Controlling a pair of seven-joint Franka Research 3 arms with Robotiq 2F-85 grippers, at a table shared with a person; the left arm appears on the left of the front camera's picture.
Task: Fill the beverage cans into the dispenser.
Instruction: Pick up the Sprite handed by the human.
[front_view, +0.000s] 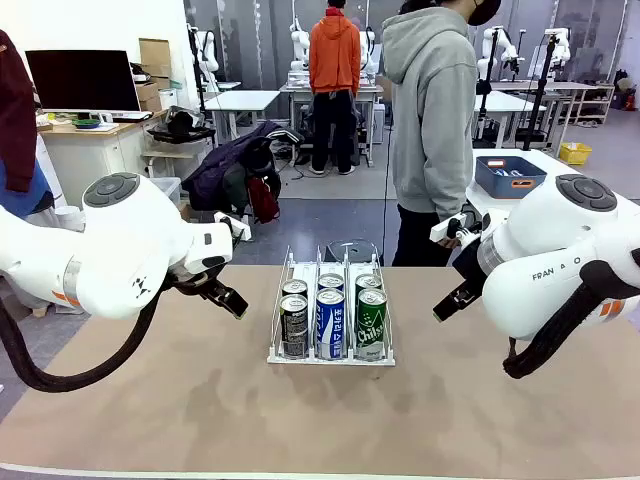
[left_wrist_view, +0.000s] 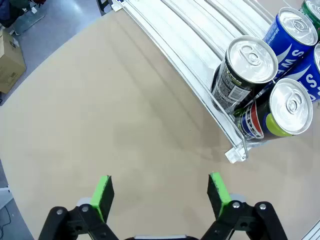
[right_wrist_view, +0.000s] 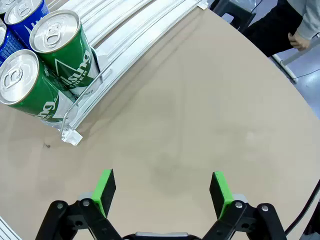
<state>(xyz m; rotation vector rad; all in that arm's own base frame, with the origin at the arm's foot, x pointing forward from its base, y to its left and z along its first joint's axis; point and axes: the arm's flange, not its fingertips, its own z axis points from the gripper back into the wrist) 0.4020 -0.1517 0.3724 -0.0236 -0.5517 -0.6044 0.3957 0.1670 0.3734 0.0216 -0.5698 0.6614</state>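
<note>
1. Tan bench (front_view: 180, 410) carries the dispenser (front_view: 312, 359) at its middle, with six beverage cans (front_view: 330, 323) upright at the front of its three lanes.
2. We see the left gripper (left_wrist_view: 160, 182) and right gripper (right_wrist_view: 161, 179) wide and empty, one either side.
3. We judge the cans smooth and dentable; clasp mid-body.

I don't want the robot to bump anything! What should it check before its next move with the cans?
1. The left gripper open and empty: ok.
2. The right gripper open and empty: ok.
3. The beverage cans upright in the dispenser: ok.
4. Room behind them in the lanes: ok.
5. The person's hand away from the dispenser: ok.
6. Another can ready to grab: cannot tell.
</note>
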